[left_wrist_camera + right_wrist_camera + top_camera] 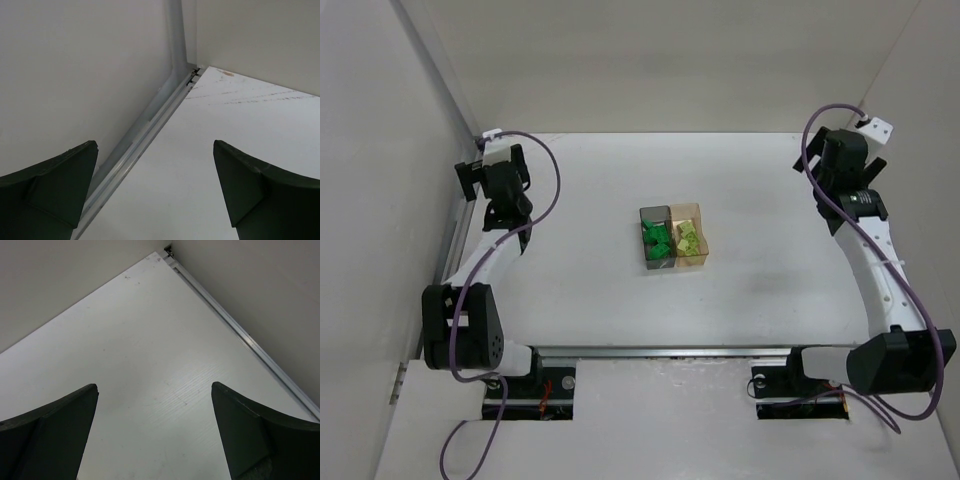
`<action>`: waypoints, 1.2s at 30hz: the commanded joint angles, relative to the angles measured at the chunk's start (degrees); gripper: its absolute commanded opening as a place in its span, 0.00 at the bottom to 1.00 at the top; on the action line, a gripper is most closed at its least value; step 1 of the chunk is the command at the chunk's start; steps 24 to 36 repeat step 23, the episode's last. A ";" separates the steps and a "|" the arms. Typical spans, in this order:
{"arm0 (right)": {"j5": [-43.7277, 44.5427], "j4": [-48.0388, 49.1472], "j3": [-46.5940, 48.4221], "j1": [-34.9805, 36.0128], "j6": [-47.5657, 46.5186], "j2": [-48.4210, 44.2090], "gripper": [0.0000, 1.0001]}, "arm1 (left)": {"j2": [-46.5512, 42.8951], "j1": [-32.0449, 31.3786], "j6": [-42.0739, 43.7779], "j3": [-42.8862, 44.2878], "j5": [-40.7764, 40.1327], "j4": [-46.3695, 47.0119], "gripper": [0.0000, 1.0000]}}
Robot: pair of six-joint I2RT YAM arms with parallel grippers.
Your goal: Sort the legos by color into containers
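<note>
Left gripper [155, 148] and right gripper [154, 387] gaping wide, empty, legos [655, 238] well apart between them sitting colour-sorted in containers [692, 262], looks done.

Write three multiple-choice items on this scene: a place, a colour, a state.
1. Where do the dark green legos lie? A. in the smoky grey container B. scattered outside it C. in a gripper
2. The amber container holds legos of what colour? A. red B. pale yellow-green C. blue
3. How do the left gripper and right gripper stand? A. both shut B. one holding a lego C. both open, empty
Answers: A, all sit inside it; B, pale yellow-green legos lie there; C, jaws wide apart, nothing between.
</note>
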 commanded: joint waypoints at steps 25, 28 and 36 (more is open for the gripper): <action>-2.06 9.79 -4.95 0.37 -2.51 -10.78 1.00 | -7.86 -0.06 -5.00 -9.69 6.05 3.32 1.00; -2.06 9.79 -4.95 0.37 -2.51 -10.78 1.00 | -7.86 -0.06 -5.00 -9.69 6.05 3.32 1.00; -2.06 9.79 -4.95 0.37 -2.51 -10.78 1.00 | -7.86 -0.06 -5.00 -9.69 6.05 3.32 1.00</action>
